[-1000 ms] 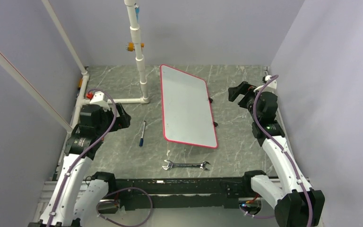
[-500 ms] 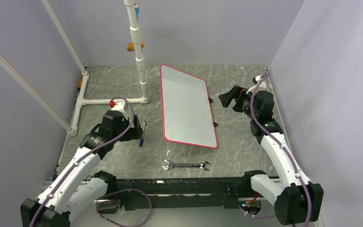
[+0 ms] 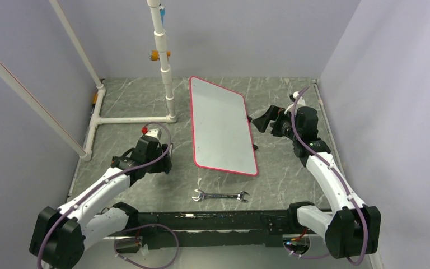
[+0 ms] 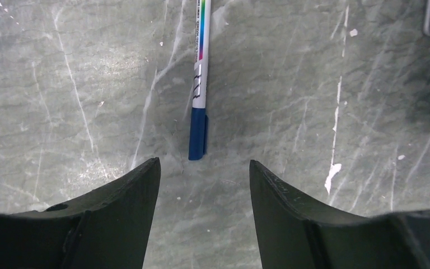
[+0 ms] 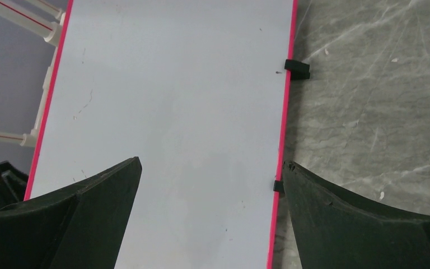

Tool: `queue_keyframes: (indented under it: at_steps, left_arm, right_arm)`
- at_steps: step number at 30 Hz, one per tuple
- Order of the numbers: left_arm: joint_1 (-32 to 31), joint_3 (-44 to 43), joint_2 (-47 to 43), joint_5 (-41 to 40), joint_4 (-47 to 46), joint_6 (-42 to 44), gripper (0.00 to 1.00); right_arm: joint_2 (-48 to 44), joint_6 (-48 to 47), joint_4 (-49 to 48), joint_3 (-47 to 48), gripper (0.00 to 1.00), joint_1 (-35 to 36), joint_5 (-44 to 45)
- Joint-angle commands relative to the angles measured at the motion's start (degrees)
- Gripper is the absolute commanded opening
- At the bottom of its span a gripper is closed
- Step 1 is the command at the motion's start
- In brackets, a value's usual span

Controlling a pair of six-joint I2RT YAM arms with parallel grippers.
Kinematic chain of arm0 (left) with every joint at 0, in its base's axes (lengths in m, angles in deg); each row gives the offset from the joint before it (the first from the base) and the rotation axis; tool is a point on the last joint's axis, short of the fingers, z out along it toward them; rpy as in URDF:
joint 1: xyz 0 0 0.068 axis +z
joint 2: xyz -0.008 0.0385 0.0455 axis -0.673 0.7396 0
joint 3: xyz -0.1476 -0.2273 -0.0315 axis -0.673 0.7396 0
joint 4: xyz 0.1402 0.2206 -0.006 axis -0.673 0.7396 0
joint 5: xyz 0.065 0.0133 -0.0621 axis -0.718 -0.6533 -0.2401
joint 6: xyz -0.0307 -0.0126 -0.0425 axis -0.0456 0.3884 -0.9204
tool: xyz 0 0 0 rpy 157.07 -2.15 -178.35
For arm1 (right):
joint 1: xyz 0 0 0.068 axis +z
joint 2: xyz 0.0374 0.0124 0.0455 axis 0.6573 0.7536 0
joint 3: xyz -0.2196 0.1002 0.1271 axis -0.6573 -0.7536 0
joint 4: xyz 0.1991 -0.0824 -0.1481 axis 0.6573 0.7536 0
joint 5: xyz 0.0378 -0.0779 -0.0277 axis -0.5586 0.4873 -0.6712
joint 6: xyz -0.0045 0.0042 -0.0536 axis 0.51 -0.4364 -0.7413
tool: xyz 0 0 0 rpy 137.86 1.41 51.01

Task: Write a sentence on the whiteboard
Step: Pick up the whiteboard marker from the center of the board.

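A: What is being counted, near to far?
B: One steel double-ended wrench; one blue-capped white marker pen lying just ahead of the left gripper, whose jaws are closing, empty.
A: And the board?
B: One red-rimmed white rectangular whiteboard is lying mid-table; the right gripper is being held wide, empty, beside its right edge.

Nothing legible: the print on the marker is too blurred.
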Motion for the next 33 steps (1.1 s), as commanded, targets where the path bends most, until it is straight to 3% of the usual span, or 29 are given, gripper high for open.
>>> queue_keyframes:
  at_steps: [1, 10, 26, 29, 32, 33]
  left_arm:
    - [-0.3, 0.9, 3.3, -2.0, -6.0, -0.5, 0.63]
    - [-0.4, 0.3, 9.1, -3.0, -7.9, 0.2, 0.55]
    - [-0.7, -1.5, 18.7, -3.8, -8.2, -6.6, 0.44]
    - [-0.8, -1.1, 22.0, -3.3, -9.3, -6.9, 0.33]
    - [-1.0, -1.6, 24.8, -2.7, -9.6, -6.8, 0.05]
    - [-1.1, -2.1, 25.2, -2.7, -9.4, -6.8, 0.0]
  right_arm:
    - [0.5, -0.7, 1.2, 2.7, 1.0, 0.6, -1.6]
    - [1.0, -0.8, 3.2, 3.3, 1.0, 1.0, -1.5]
    - [2.9, -1.8, 3.8, 3.9, 1.0, 1.8, -1.4]
    - [3.4, -2.1, 4.0, 4.2, 1.0, 1.8, -1.5]
    - [3.7, -2.2, 4.0, 4.2, 1.0, 1.8, -1.4]
    - [3.7, -2.4, 4.1, 4.2, 1.0, 1.8, -1.6]
